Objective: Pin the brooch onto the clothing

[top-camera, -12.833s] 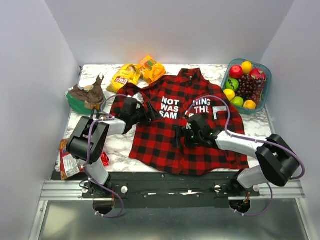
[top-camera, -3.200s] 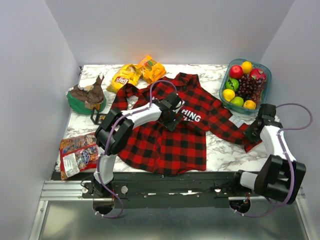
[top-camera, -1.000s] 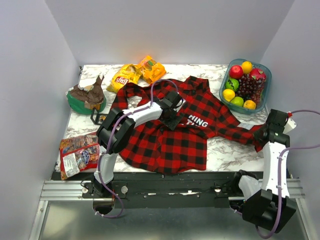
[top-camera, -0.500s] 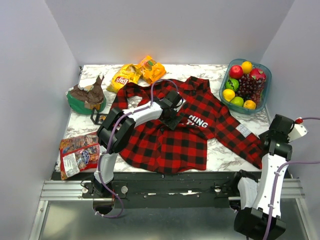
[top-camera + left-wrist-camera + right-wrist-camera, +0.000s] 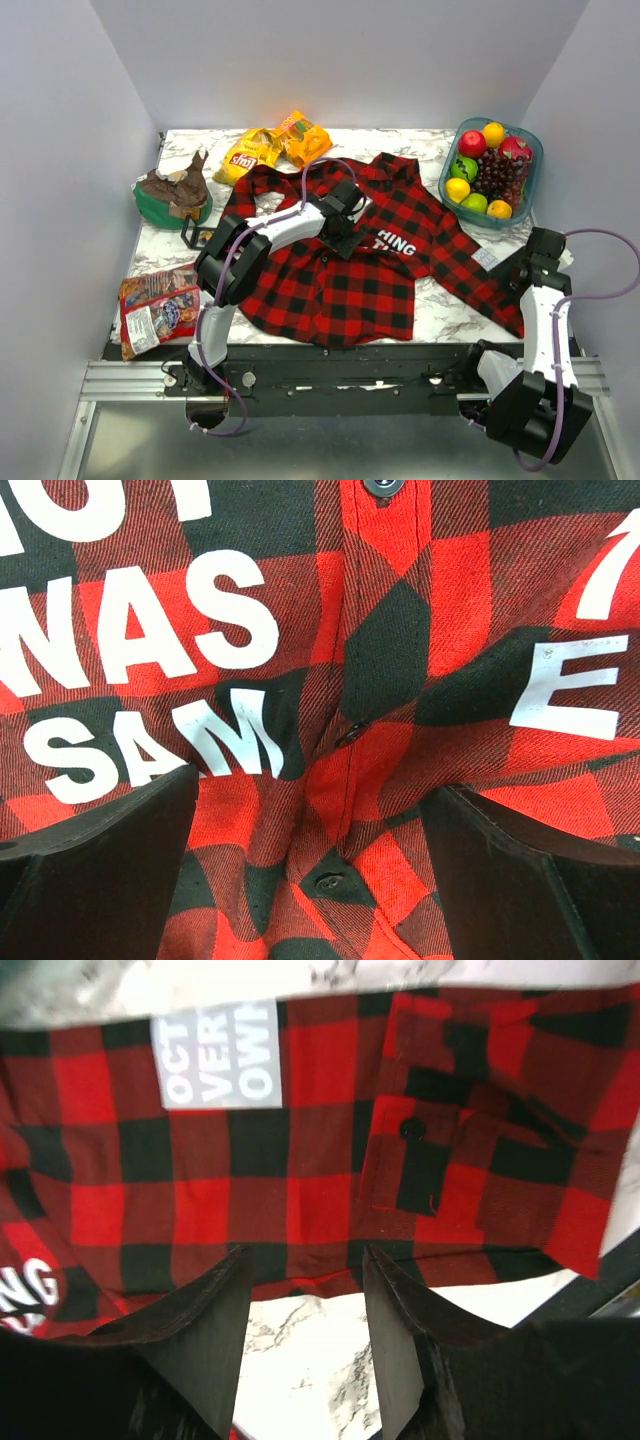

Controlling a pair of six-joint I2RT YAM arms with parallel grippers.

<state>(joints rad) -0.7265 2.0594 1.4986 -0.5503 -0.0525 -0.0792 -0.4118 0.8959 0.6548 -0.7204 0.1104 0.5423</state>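
The clothing, a red and black plaid shirt with white letters, lies spread on the marble table. My left gripper rests on its chest, jaws open wide. In the left wrist view the button placket runs between the fingers, beside the letters "WAS SAM". My right gripper hovers at the right sleeve, open and holding nothing. In the right wrist view its fingers frame bare marble at the sleeve's edge. Beyond them lie a grey label and the cuff button. The brooch is hidden.
A bowl of fruit stands at the back right, close to the right arm. Yellow snack bags lie at the back. A green bowl sits at the left, and another snack bag lies near the front left edge.
My right gripper has opened and let go of the sleeve, which now lies flat on the table. The right arm swung back toward the sleeve. The left arm has shifted a little and is now still.
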